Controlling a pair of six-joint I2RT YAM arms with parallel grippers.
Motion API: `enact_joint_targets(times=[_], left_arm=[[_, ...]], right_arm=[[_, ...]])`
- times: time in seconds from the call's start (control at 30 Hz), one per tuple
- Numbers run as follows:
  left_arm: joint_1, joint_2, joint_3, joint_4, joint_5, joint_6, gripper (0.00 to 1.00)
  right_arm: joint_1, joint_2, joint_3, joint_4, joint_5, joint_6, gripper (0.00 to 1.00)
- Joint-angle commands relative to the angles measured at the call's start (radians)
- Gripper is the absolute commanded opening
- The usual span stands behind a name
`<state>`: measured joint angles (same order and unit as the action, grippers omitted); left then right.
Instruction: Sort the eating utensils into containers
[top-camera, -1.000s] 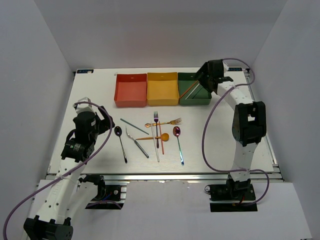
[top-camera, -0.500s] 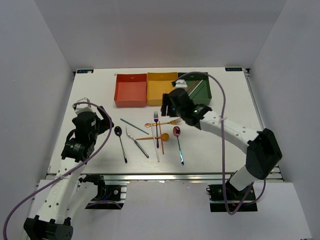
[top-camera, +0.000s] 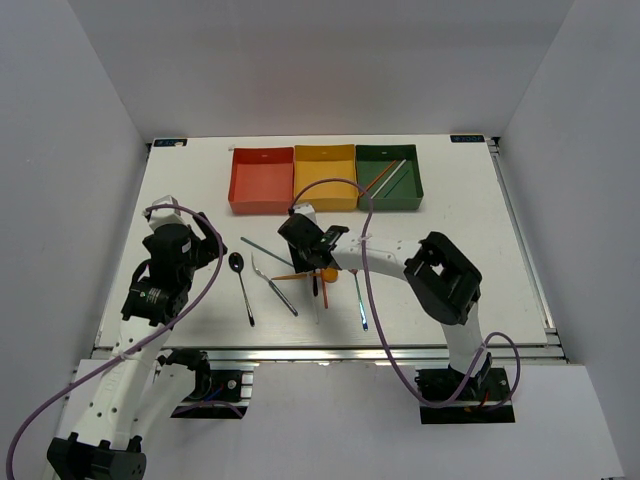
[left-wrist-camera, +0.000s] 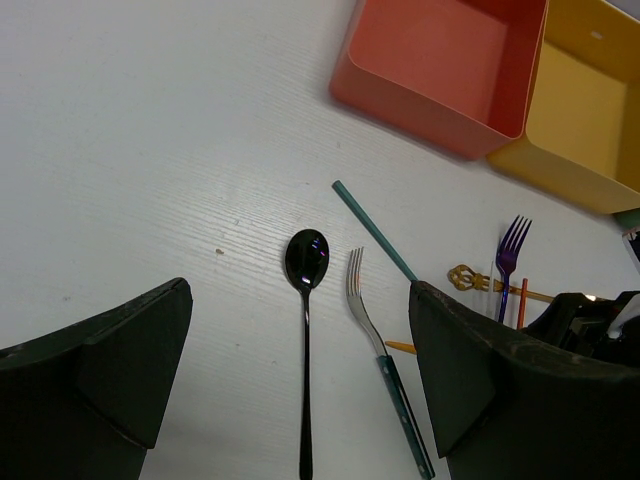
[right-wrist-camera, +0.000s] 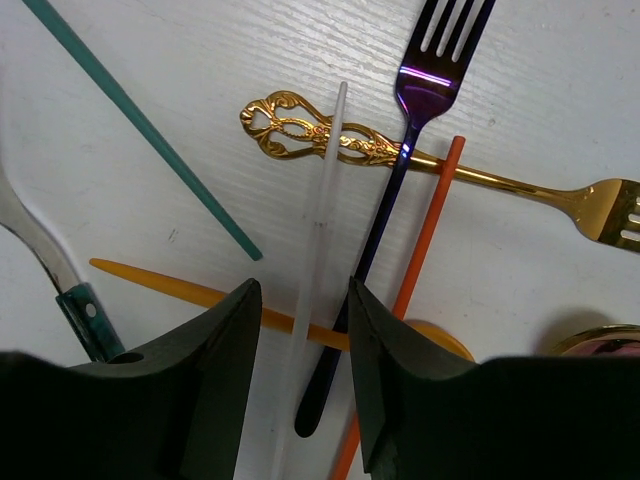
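My right gripper (right-wrist-camera: 302, 290) hangs low over the pile of utensils in mid-table, also seen from above (top-camera: 318, 268). Its jaws stand partly open astride a white chopstick (right-wrist-camera: 325, 200), with no contact visible. Beside the chopstick lie a purple fork (right-wrist-camera: 420, 90), an orange chopstick (right-wrist-camera: 425, 225), a gold fork (right-wrist-camera: 500, 183) and an orange spoon handle (right-wrist-camera: 170, 285). My left gripper (left-wrist-camera: 300, 290) is wide open and empty above a black spoon (left-wrist-camera: 305, 262) and a teal-handled fork (left-wrist-camera: 385, 355). The red (top-camera: 261, 207), yellow (top-camera: 325, 203) and green (top-camera: 390, 203) containers line the far side.
Chopsticks (top-camera: 385, 177) lie in the green box. A teal chopstick (left-wrist-camera: 372, 228) lies slanted left of the pile, and a purple spoon (top-camera: 358, 300) lies to its right. The right arm stretches across the table's near half.
The right arm swung from over the green box down to the utensil pile, and its jaws narrowed. The left arm has not moved.
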<state>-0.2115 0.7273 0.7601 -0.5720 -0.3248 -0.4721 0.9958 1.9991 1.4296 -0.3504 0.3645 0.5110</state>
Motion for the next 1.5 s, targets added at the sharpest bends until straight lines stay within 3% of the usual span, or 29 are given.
enact_joint_targets(times=[0.0, 0.27, 0.7, 0.87, 1.1, 1.27, 1.47], left_arm=[[-0.003, -0.014, 0.008, -0.002, -0.005, -0.003, 0.98], [-0.003, -0.017, 0.008, 0.001, 0.001, -0.002, 0.98], [-0.005, -0.022, 0.008, 0.003, 0.006, 0.0, 0.98], [-0.003, -0.022, 0.01, 0.003, 0.006, 0.0, 0.98], [-0.003, -0.02, 0.008, 0.003, 0.006, 0.0, 0.98], [-0.005, -0.02, 0.008, 0.004, 0.007, 0.001, 0.98], [-0.003, -0.019, 0.008, 0.004, 0.012, 0.001, 0.98]], right_arm=[[-0.002, -0.002, 0.054, -0.022, 0.04, -0.012, 0.45], [-0.002, 0.026, 0.038, -0.01, 0.007, -0.011, 0.32], [-0.003, 0.07, 0.058, -0.013, -0.016, -0.011, 0.24], [-0.003, 0.049, 0.035, 0.008, -0.03, 0.001, 0.1], [-0.003, -0.045, 0.023, 0.025, -0.036, 0.014, 0.0], [-0.016, -0.146, -0.043, 0.094, -0.087, 0.03, 0.0], [-0.218, -0.324, -0.239, 0.333, -0.335, 0.124, 0.0]])
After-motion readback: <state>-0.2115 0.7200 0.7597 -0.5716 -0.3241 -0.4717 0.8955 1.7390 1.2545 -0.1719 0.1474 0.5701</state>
